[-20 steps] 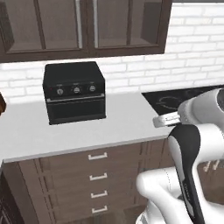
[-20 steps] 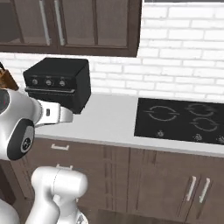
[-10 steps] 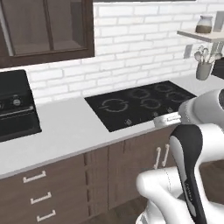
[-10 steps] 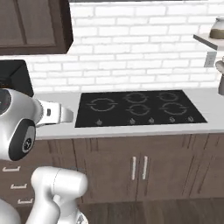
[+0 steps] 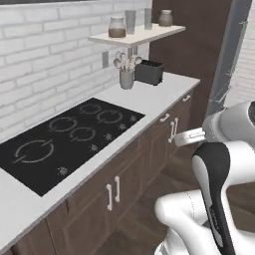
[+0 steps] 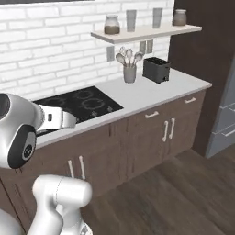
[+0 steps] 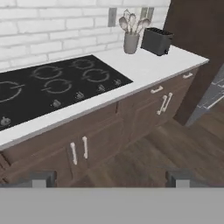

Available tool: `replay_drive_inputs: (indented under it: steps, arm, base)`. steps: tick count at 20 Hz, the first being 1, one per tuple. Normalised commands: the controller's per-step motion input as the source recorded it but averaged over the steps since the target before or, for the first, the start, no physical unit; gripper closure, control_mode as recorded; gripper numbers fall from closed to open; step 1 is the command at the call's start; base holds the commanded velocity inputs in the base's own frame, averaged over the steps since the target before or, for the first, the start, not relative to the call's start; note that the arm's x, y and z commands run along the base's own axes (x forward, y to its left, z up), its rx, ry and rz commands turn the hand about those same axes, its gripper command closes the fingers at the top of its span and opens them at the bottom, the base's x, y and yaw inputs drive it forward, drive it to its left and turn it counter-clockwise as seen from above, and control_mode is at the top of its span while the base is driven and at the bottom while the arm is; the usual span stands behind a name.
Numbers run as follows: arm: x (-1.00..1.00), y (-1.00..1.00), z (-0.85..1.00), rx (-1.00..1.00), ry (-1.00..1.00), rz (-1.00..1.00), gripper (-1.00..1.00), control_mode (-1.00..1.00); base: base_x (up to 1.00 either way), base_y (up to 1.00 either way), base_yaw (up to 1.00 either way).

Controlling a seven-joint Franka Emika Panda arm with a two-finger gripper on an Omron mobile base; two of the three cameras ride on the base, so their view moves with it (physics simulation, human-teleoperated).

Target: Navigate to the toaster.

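The toaster (image 5: 149, 72) is a small dark grey box standing on the white counter (image 5: 162, 94), at its far right end under a wall shelf. It also appears in the right base view as the toaster (image 6: 156, 69), and near the top of the hand view as the toaster (image 7: 156, 41). My gripper (image 7: 111, 179) is open, fingertips (image 7: 41, 178) far apart with nothing between them. It hangs in front of the lower cabinets, well short of the toaster.
A black cooktop (image 5: 64, 139) is set into the counter left of the toaster. A cup of utensils (image 5: 126, 77) stands beside the toaster. A shelf (image 5: 137, 34) with jars hangs above. A tall dark panel (image 6: 197, 41) ends the counter. Wood floor (image 6: 160, 193) runs along the cabinets.
The base has driven right along the counter, so the whole scene has shifted left. The black toaster oven has left the views; the shelf, utensil cup and toaster have come in.
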Motion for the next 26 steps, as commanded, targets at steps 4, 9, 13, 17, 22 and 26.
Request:
replay_drive_inputs:
  steps: [4, 9, 13, 17, 22, 26]
  arm:
    - [0.00, 0.00, 0.00, 0.00, 0.00, 0.00, -1.00, 1.00]
    - [0.00, 0.00, 0.00, 0.00, 0.00, 0.00, -1.00, 1.00]
    - [0.00, 0.00, 0.00, 0.00, 0.00, 0.00, -1.00, 1.00]
    - [0.00, 0.00, 0.00, 0.00, 0.00, 0.00, -1.00, 1.00]
    - [0.00, 0.00, 0.00, 0.00, 0.00, 0.00, -1.00, 1.00]
    - [0.00, 0.00, 0.00, 0.00, 0.00, 0.00, -1.00, 1.00]
  base:
    - [0.95, -0.96, -0.45]
    - [1.00, -1.00, -0.29]
    - [1.00, -1.00, -0.06]
    - [1.00, -1.00, 0.13]
    - [1.00, -0.90, 0.39]
    - [1.00, -0.72, 0.53]
